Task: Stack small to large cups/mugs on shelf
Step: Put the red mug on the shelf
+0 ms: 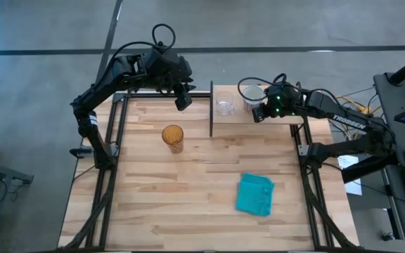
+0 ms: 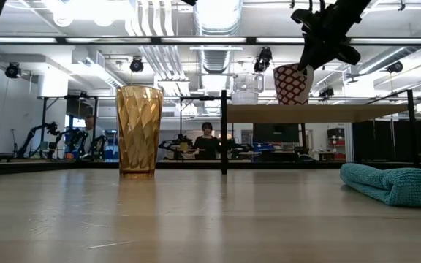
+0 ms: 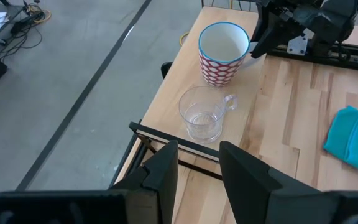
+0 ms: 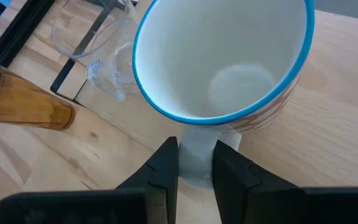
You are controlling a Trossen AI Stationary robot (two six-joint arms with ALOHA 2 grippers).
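Wooden desk [image 1: 188, 197] boards ran under both arms. On the shelf [image 1: 287, 116] stood the mug [image 1: 252, 93] with red dots and a blue rim, and just beside it the small glass cup [image 1: 224, 105]. The right fingers [image 4: 194, 163] pinched the mug's white handle [image 4: 194, 149] — a narrow grip. The amber tumbler [image 1: 173, 138] stood upright on the desk, well apart from the shelf. The left fingers [image 3: 199, 163] hung open above the desk's far edge — holding nothing. A teal cloth [image 1: 255, 194] lay nearer the front.
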